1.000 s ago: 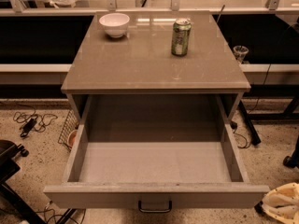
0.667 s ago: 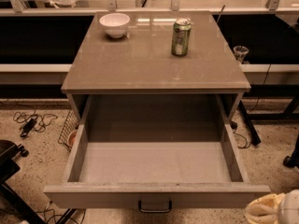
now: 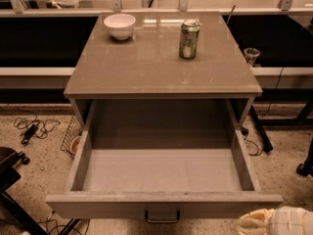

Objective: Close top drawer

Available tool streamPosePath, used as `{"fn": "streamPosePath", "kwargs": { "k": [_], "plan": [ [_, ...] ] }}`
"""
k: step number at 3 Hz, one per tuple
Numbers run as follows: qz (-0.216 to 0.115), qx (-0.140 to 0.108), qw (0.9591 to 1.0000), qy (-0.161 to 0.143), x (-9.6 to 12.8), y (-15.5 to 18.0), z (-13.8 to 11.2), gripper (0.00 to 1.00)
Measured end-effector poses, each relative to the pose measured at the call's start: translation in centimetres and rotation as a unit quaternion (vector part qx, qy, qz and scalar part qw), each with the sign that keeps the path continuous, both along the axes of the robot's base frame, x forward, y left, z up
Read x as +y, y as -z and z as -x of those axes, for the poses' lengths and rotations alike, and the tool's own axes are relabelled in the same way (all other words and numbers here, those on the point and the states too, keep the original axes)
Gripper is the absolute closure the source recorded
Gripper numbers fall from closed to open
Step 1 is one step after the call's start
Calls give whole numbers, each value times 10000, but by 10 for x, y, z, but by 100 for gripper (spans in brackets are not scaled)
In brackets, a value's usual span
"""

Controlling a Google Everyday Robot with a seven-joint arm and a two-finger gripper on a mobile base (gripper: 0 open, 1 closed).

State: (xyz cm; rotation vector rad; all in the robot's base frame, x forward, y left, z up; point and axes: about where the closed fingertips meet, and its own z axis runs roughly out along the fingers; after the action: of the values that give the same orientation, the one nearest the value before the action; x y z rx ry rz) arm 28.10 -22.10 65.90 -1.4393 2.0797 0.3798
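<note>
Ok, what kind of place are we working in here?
Probably a lab or test space, not a home: loose cables on the speckled floor, bench rail behind, and a lone cabinet with its top drawer pulled open. The gripper sits low at the bottom right, beside the drawer front.

I am holding the gripper (image 3: 257, 223) low in the bottom right corner of the camera view, its cream ribbed end pointing left, its pale rounded wrist (image 3: 293, 221) running off the right edge.
</note>
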Motion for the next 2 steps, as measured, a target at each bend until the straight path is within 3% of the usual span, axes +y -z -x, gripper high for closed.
{"fn": "streamPosePath", "kwargs": {
  "k": [1, 2],
  "plan": [
    [-329, -158, 9993, -59, 10, 15, -17, 100],
    [-613, -371, 9972, -225, 27, 22, -51, 100]
  ]
}}
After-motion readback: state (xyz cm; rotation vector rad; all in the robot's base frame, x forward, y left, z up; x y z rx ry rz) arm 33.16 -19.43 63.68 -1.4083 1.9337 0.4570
